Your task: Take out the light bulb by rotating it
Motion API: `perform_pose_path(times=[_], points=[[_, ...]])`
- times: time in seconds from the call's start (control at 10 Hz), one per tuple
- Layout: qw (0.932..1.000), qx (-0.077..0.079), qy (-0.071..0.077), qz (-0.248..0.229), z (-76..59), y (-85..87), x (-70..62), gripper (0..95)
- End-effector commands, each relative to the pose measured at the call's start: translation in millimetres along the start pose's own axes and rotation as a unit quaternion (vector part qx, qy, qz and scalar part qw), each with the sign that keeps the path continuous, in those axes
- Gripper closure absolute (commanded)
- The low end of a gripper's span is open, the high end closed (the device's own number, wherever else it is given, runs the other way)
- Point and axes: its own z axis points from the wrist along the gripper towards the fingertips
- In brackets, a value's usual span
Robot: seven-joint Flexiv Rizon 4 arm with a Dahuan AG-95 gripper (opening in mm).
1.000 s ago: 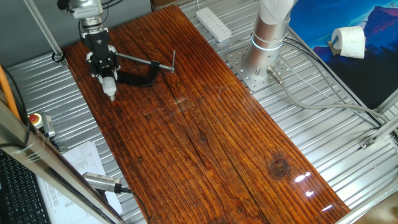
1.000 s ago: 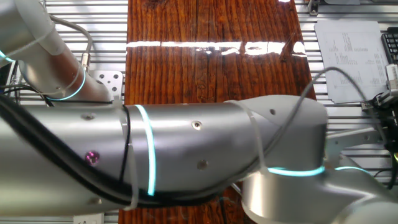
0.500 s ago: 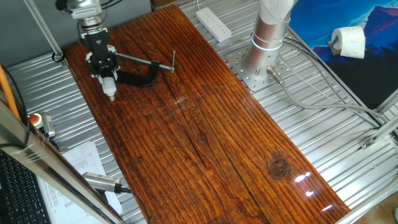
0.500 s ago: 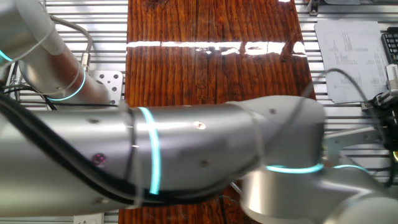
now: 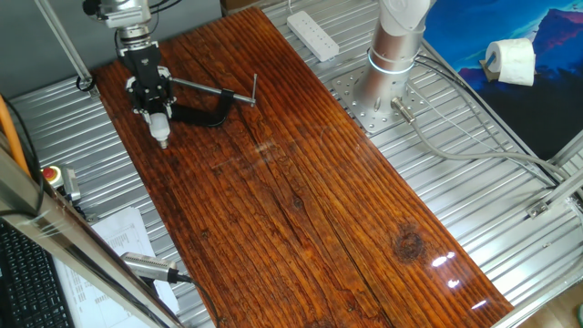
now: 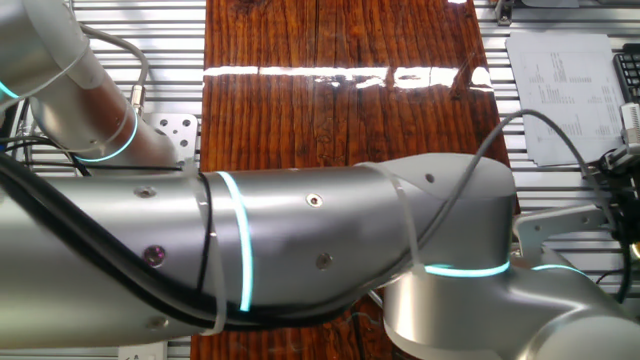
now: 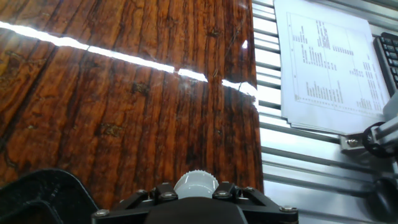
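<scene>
The light bulb (image 5: 162, 132) is a small white piece sticking down from my gripper (image 5: 160, 123) at the far left end of the wooden table (image 5: 301, 200). My gripper is shut on it. In the hand view the bulb (image 7: 196, 184) shows as a white rounded cap between the two black fingers (image 7: 157, 193), over the wood near the table's right edge. Whether it touches the wood I cannot tell. In the other fixed view the arm (image 6: 300, 250) hides the gripper and the bulb.
A black C-clamp (image 5: 208, 113) with a steel screw bar lies just right of the gripper; its curved body (image 7: 43, 196) is at lower left in the hand view. Printed sheets (image 7: 329, 62) lie off the table edge. A power strip (image 5: 312, 35) and the arm's base (image 5: 390, 64) stand farther back.
In the other fixed view the arm's links have shifted a little, as in a turn of the wrist. The gripper and the bulb stay at the same spot on the table.
</scene>
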Motion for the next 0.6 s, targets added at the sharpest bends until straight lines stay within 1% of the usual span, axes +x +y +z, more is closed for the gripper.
perform_pose_path(times=[0.1, 0.6], points=[[1.0, 0.002, 0.002, 0.0, -1.3, 2.8, -1.5, 76.0], [1.0, 0.002, 0.005, -0.002, -1.2, 3.0, -1.4, 76.0]])
